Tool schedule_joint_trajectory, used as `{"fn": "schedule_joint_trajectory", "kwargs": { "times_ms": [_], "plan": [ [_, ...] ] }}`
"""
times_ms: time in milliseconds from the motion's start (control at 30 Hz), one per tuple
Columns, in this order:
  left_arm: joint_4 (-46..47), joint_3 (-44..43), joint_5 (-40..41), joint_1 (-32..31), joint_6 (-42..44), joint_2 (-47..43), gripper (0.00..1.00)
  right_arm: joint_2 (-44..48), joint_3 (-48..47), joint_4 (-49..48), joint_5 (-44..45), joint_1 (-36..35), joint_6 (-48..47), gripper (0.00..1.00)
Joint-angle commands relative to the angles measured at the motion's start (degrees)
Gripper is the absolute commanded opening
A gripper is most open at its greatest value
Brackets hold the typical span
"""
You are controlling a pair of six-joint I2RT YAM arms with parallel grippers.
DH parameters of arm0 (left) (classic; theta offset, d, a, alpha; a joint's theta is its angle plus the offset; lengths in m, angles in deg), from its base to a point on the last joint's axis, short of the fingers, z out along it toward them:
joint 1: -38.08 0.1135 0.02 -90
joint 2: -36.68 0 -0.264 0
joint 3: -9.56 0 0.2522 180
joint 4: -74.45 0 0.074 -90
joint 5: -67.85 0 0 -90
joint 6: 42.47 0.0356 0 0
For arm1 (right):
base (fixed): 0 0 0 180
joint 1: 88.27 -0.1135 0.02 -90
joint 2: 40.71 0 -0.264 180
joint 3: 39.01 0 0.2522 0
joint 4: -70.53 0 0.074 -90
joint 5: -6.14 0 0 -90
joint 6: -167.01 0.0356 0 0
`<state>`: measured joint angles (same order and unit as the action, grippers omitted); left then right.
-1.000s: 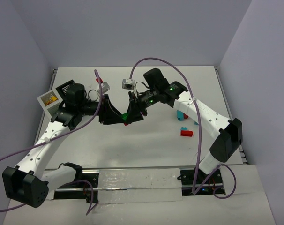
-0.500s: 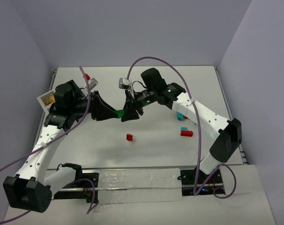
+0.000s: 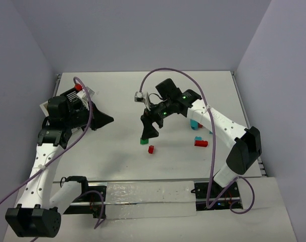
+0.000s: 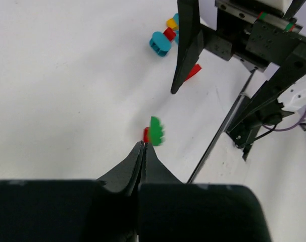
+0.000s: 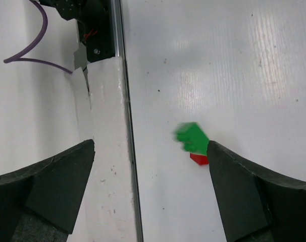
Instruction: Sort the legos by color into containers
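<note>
A green lego [image 3: 144, 142] [image 5: 192, 138] [image 4: 155, 131], blurred, lies free just below my right gripper [image 3: 147, 132] [image 5: 151, 145], whose jaws stand wide open around it without touching. A red lego [image 3: 151, 149] [image 5: 199, 159] [image 4: 146, 134] sits right beside it. My left gripper [image 3: 110, 119] [image 4: 143, 144] is shut on nothing, pulled back to the left and pointing at the two bricks. More legos lie to the right: teal [image 3: 193, 123], cyan [image 3: 198, 138] and red [image 3: 201, 143]. In the left wrist view a cyan [image 4: 159, 43], a red [image 4: 169, 34] and a yellow lego [image 4: 171, 22] lie together. The containers are partly in view at the left, behind my left arm.
A metal rail with a white strip [image 3: 143, 194] [image 5: 107, 151] runs along the table's near edge, between the arm bases. Purple cables [image 3: 158, 70] loop over both arms. Grey walls close in the table on three sides.
Both grippers met at mid-table on a green-and-red pair; the red brick dropped off. Since then the left gripper drew back left and shut, the right one opened, and the green brick fell beside the red.
</note>
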<state>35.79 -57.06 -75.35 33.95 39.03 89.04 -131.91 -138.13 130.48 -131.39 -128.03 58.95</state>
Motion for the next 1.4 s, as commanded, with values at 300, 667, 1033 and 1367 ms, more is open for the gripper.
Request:
{"fn": "schedule_joint_trajectory", "kwargs": {
  "times_ms": [300, 667, 1033, 1367],
  "plan": [
    [-11.2, -5.8, 7.1, 2.2, 14.6, -2.0, 0.03, -0.4, 5.8, 2.8, 10.4, 6.9, -1.7, 0.99],
    [-9.5, -9.4, 20.2, -7.7, 27.6, 15.8, 0.66, 2.1, 18.3, 4.3, 20.8, 18.5, -5.0, 0.91],
    [-12.5, -26.5, 27.0, -18.0, 44.0, 44.0, 0.75, 7.6, 19.7, 17.3, 27.6, 28.9, -10.2, 0.92],
    [-17.9, -32.1, 21.4, -20.6, 58.7, 54.0, 0.81, 5.3, 16.5, 18.5, 27.5, 31.0, -10.3, 0.94]
  ]
}}
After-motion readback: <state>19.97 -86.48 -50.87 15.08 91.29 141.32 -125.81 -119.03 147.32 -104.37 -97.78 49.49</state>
